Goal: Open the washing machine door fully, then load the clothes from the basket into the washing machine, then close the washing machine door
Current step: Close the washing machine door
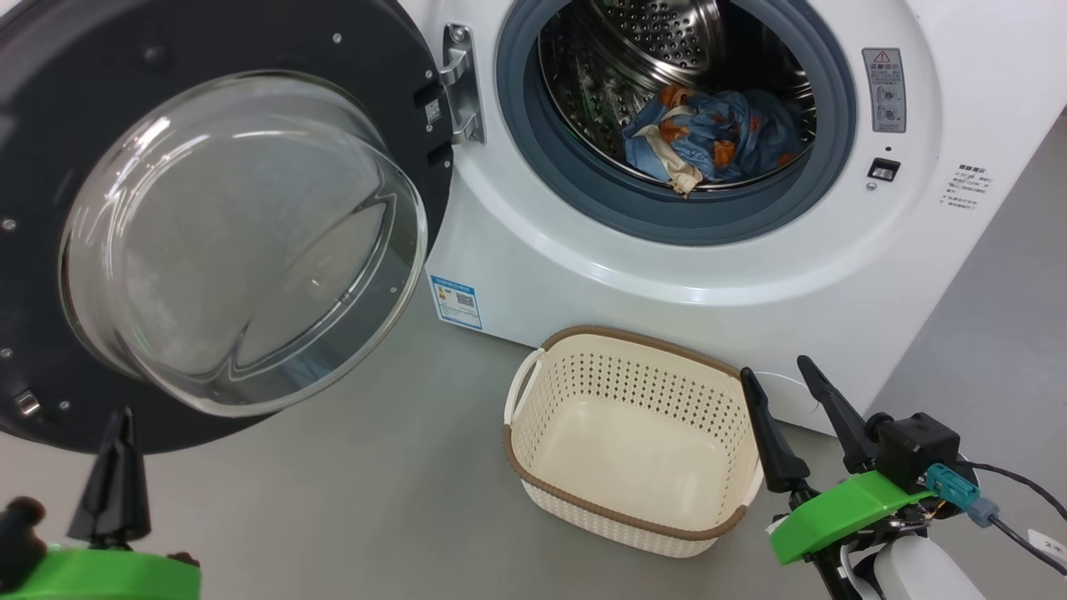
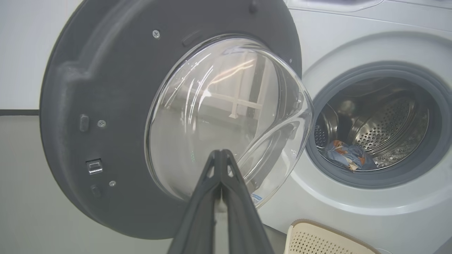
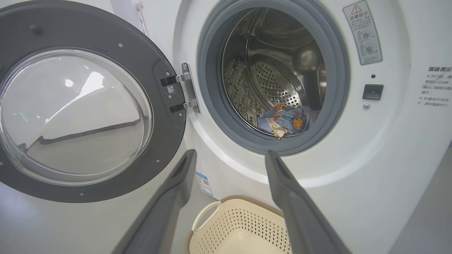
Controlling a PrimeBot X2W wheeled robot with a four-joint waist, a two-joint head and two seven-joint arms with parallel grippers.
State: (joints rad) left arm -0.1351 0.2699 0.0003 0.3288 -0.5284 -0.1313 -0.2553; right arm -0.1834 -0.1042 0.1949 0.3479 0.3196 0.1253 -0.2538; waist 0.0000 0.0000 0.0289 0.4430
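Observation:
The washing machine (image 1: 583, 275) stands with its door (image 1: 242, 242) swung wide open to the left. Light blue clothes (image 1: 708, 137) with orange figures lie at the bottom of the steel drum, also seen as clothes (image 3: 287, 120) and clothes (image 2: 348, 157). The cream basket (image 1: 583, 500) sits on the floor before the machine with nothing in it. My left gripper (image 1: 117, 425) is shut with nothing in it, low at the left, below the door's black rim; its closed gripper (image 2: 221, 154) tips point at the glass bowl. My right gripper (image 1: 779, 375) stands open just right of the basket (image 3: 212, 218).
Grey floor (image 1: 375, 483) spreads around the basket. The open door overhangs the left side of the floor. A hinge (image 1: 463, 83) joins door and machine. Cables (image 1: 1017, 500) trail from my right wrist.

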